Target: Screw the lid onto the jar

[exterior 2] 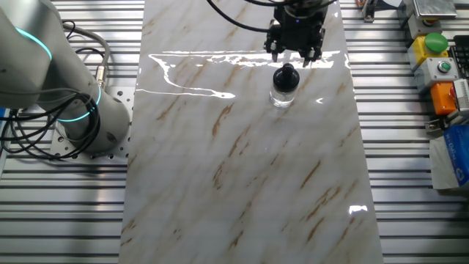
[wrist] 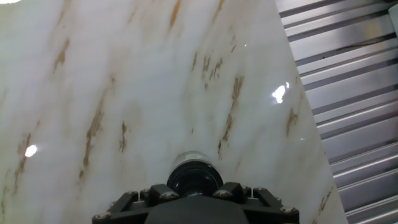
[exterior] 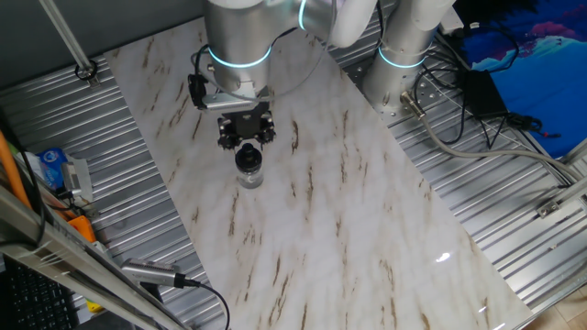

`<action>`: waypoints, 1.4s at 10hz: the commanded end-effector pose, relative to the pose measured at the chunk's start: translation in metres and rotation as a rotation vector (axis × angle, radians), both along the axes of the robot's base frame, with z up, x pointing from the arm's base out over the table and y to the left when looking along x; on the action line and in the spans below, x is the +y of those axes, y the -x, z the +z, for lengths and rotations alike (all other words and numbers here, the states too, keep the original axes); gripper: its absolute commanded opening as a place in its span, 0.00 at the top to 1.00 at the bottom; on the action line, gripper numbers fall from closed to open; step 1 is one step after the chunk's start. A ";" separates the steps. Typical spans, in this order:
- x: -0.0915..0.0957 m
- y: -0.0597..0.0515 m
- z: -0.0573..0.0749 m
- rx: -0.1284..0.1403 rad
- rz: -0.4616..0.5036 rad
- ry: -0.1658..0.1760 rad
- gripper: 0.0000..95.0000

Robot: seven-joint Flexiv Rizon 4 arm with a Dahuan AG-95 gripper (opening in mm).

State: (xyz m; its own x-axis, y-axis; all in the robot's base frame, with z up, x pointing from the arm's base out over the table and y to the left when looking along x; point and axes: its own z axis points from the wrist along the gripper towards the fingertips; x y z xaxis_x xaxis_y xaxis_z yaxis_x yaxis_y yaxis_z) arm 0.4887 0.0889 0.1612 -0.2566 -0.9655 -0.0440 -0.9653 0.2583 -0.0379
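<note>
The clear glass jar stands upright on the marble tabletop, with the black lid sitting on its mouth. Both also show in the other fixed view, the jar under the lid. My gripper hovers just above the lid, with its fingers spread to either side and nothing between them. In the hand view the lid lies right in front of the gripper, with the jar's glass rim showing around it. I cannot tell how far the lid is threaded on.
The marble slab lies on a ribbed metal table. The arm's base and cables stand to one side. A button box and small items sit off the slab's edges.
</note>
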 end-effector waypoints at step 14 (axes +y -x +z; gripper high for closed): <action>-0.007 0.002 -0.024 0.019 -0.067 -0.014 0.80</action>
